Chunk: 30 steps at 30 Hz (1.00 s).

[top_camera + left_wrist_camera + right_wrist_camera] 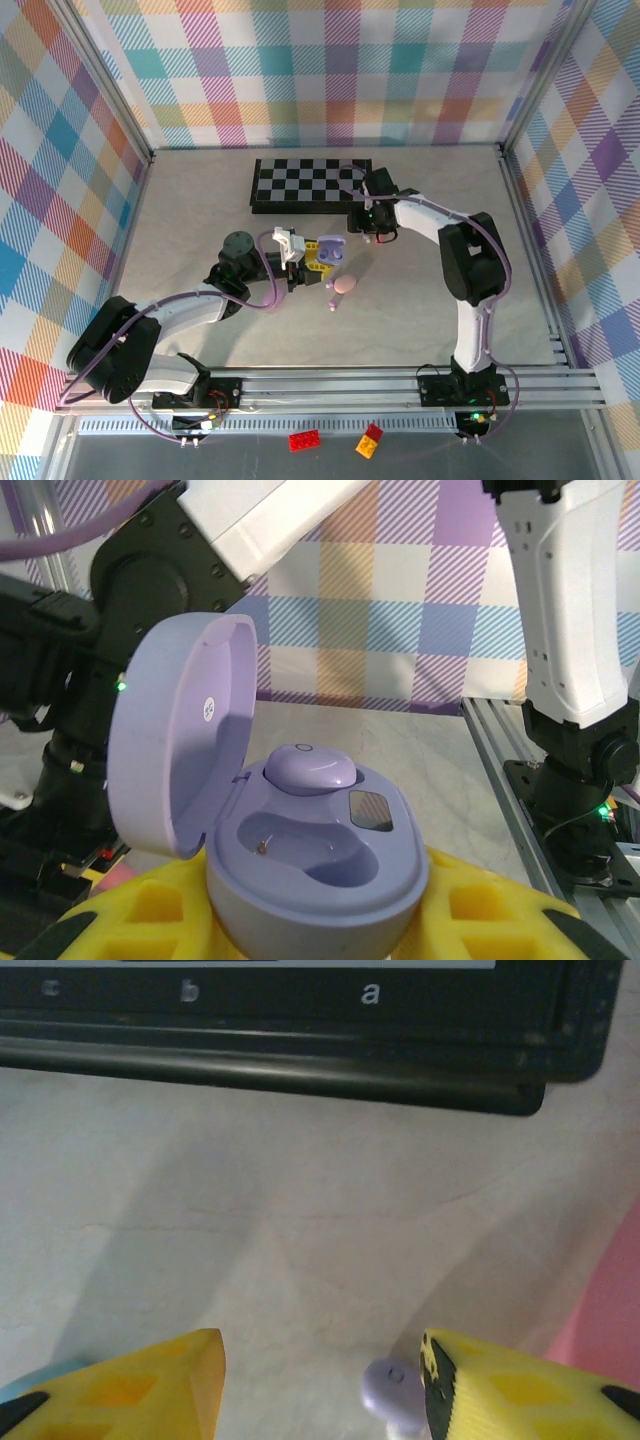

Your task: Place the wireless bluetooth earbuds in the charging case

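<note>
The left gripper (310,260) clamps the lilac charging case (300,880) centre-frame, lid back so its empty socket beside the seated earbud (308,768) lies reachable, while the right gripper (320,1365), jaws parted, straddles a loose lilac earbud (388,1385) at the bottom edge, likely for pickup.

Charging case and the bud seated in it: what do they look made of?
Charging case: probably moulded hard plastic, matte lilac, going by its smooth seamless shell and soft highlights. Earbud: likely similar plastic with a satin finish, showing a faint sheen on its rounded top.
</note>
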Each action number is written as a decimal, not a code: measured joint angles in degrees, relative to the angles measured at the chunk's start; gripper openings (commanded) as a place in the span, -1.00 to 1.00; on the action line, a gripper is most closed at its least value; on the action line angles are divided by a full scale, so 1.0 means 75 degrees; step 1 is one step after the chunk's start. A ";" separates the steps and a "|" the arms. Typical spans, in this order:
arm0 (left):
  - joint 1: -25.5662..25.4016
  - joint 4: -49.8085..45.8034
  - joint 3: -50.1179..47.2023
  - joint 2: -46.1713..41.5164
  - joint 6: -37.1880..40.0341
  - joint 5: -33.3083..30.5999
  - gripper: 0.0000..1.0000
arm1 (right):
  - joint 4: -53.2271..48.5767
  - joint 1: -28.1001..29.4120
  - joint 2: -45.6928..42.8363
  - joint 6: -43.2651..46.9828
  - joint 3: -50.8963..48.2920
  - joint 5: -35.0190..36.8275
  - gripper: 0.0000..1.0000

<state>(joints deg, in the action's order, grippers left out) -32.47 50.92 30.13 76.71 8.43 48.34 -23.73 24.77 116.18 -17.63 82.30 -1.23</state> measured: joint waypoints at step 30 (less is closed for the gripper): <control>0.0000 -0.0294 0.0000 -0.0154 0.0058 0.0003 -0.40 | -0.0988 0.0166 0.0321 0.0641 0.0233 -0.0160 -0.10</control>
<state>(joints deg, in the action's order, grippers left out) -32.47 48.71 30.13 75.55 8.86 48.36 -31.14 26.02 118.58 -12.82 84.05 -2.44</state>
